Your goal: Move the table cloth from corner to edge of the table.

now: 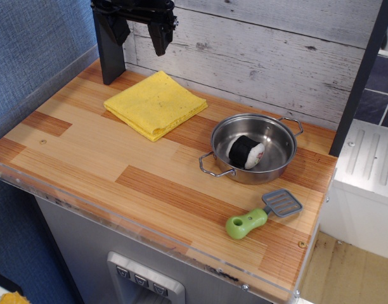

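The table cloth (pixel 155 103) is a bright yellow folded square lying flat near the back left corner of the wood-plank table (pixel 86 158). My black gripper (pixel 140 31) hangs at the top of the view, above and behind the cloth, apart from it. Its two fingers (pixel 161 35) point down with a gap between them and nothing held.
A steel pan (pixel 289 149) with two wire handles sits right of the cloth, holding a black and white sushi-like toy (pixel 246 152). A green-handled grey spatula (pixel 260 214) lies near the front right. A clear acrylic rim (pixel 118 221) lines the front edge. A plank wall stands behind.
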Controlling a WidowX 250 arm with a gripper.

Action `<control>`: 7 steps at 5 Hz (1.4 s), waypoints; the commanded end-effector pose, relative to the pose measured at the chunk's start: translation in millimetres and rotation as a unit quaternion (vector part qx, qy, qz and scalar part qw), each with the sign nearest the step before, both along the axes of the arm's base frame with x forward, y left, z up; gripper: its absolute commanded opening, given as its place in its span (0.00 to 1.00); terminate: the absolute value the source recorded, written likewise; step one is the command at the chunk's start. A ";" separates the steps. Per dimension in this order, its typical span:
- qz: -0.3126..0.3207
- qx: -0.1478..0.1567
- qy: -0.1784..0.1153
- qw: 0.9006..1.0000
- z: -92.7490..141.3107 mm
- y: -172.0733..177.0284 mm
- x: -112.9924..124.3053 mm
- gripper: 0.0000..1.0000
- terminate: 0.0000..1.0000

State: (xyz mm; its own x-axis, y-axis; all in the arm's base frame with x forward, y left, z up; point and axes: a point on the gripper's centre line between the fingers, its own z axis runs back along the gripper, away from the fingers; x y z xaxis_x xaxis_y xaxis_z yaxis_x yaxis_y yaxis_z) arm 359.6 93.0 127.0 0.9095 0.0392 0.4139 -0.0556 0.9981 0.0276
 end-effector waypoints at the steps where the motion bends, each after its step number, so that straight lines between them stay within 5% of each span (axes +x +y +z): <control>1: 0.000 0.000 0.000 1.000 0.0 0.0 0.0 1.00 0.00; 4: 0.008 -0.015 0.057 0.998 -50.6 15.4 28.9 1.00 0.00; 7: 0.006 0.007 0.131 0.991 -105.9 16.1 33.7 1.00 0.00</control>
